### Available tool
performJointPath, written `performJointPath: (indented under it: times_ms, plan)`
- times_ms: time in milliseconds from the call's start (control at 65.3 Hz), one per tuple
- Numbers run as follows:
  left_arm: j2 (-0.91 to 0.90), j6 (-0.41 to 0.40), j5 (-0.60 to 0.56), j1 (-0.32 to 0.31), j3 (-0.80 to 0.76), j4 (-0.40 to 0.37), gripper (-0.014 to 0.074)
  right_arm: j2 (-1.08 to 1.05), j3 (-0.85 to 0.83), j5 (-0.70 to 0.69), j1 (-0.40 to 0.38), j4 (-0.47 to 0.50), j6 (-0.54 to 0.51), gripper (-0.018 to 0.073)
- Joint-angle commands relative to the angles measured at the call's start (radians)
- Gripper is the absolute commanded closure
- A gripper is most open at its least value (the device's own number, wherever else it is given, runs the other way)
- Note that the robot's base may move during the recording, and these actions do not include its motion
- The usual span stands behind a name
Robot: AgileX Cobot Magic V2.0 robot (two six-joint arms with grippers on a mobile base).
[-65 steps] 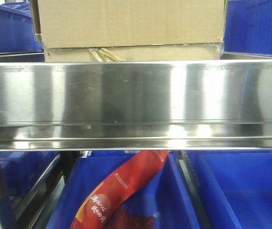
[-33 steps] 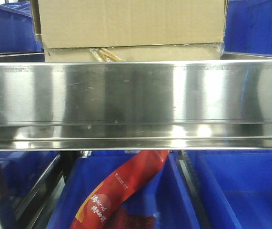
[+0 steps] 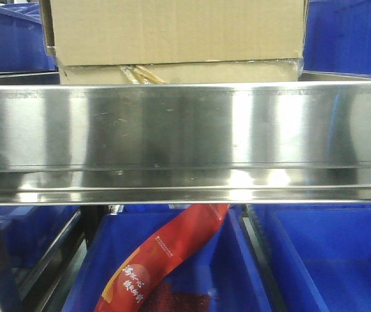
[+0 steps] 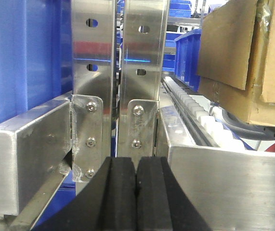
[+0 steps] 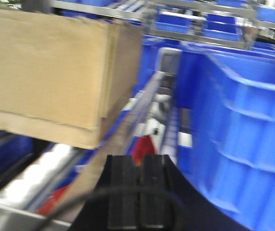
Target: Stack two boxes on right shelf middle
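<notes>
While both jaws sit closed, right gripper [image 5: 138, 192] faces the boxes [image 5: 55, 72]

A plain brown corrugated cardboard box [image 3: 175, 31] sits squarely on top of a second, flatter cardboard box [image 3: 179, 73], whose front shows peeling yellowish tape. Both rest on the shiny stainless-steel shelf [image 3: 185, 130], just behind its broad mirror-like front rail. In the blurred right wrist view the stack [image 5: 50, 72] appears tilted, sloping down to the right.
</notes>
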Motion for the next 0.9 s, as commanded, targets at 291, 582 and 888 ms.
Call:
performJointPath:
  times_ms: [291, 582, 888]
  plan:
    - [-0.006, 0.001, -0.017, 0.002, -0.001, 0.000, 0.0707, -0.224, 0.266, -0.163, -0.130, -0.063, 0.063, 0.0722]
    - [-0.006, 0.001, -0.017, 0.002, -0.001, 0.000, 0.0707, -0.313, 0.427, -0.196, -0.130, -0.063, 0.091, 0.0722]
    - [-0.006, 0.001, -0.017, 0.002, -0.001, 0.000, 0.0707, -0.313, 0.427, -0.218, -0.130, -0.067, 0.091, 0.0722]
